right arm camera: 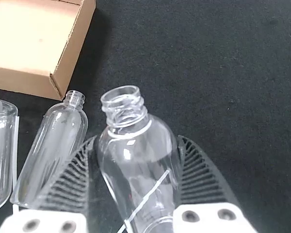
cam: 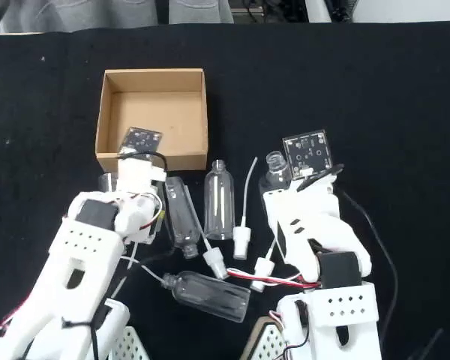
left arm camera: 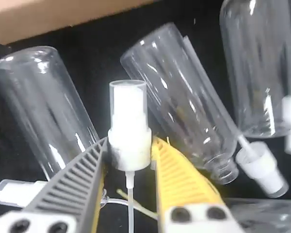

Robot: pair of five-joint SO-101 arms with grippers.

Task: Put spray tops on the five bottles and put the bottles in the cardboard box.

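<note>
**Left gripper holds a spray top, right gripper an uncapped bottle**

In the high view the left arm covers its own gripper and most of a hidden bottle [cam: 107, 182] by the near corner of the cardboard box [cam: 103, 124]. The left gripper [left arm camera: 129, 150] pinches a white spray top [left arm camera: 129, 128] by its collar, and the thin dip tube runs back between the fingers. The right gripper [right arm camera: 136, 150] clamps a clear held bottle [right arm camera: 134, 165] around its body. Its threaded neck is open and its base is cut off at the frame edge. Lying bottles [cam: 219, 201] and loose spray tops [cam: 241, 241] crowd the space between the arms, their tubes crossing. The open-topped box sits just beyond the left arm. The widest stretch of black table [cam: 390, 97] lies beyond and to the right of the right arm.
</note>
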